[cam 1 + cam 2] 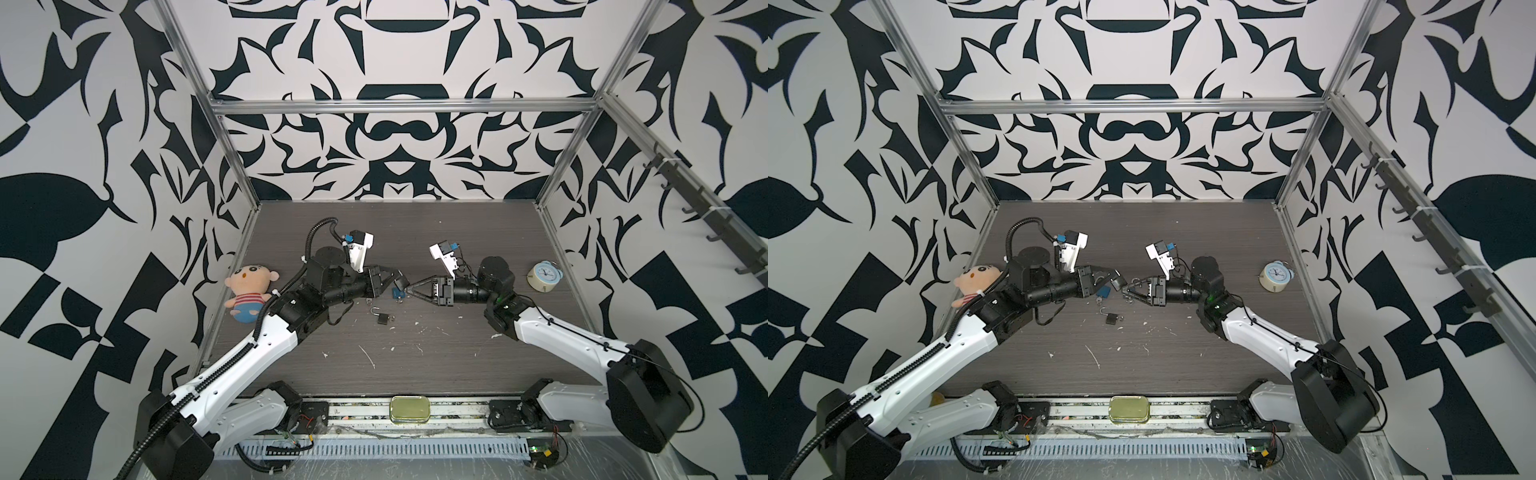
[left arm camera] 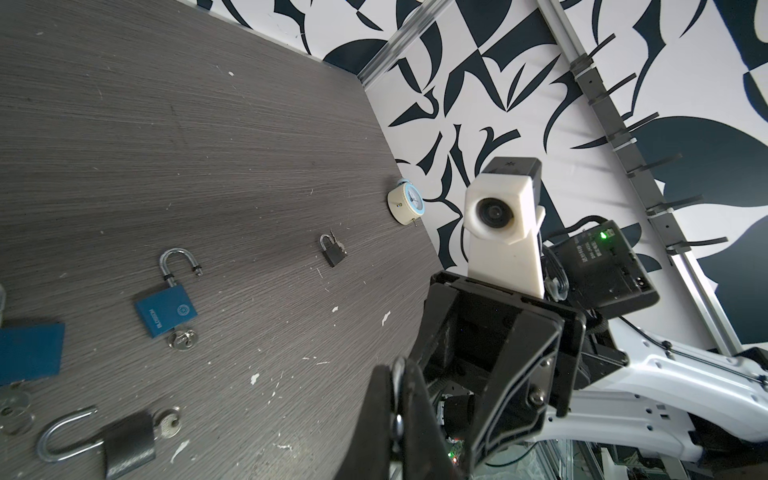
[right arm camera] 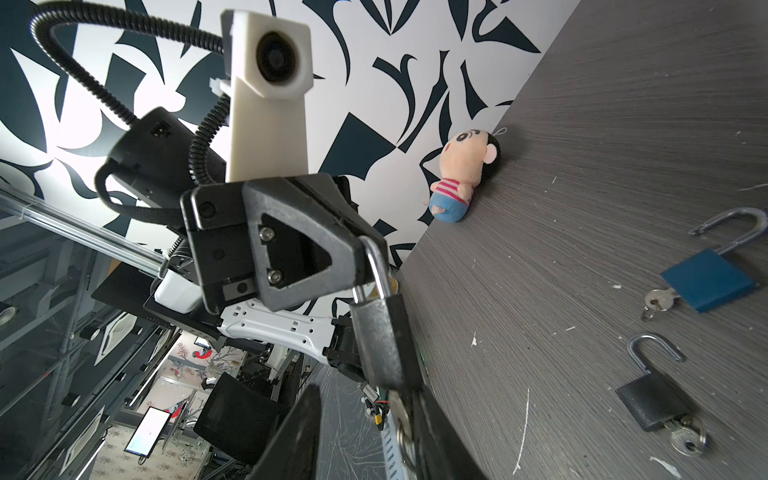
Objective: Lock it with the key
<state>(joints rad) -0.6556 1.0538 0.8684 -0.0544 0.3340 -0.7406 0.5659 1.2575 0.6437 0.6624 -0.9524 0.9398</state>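
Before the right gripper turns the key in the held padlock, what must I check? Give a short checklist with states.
1. Left gripper clamps padlock by shackle: ok.
2. Key sits in padlock's bottom: ok.
3. Right gripper clamped on key: not ok, jaws stand apart around it.
4. Shackle pushed home: cannot tell, gripper hides it.
5. Blue padlock lies apart on table: ok.
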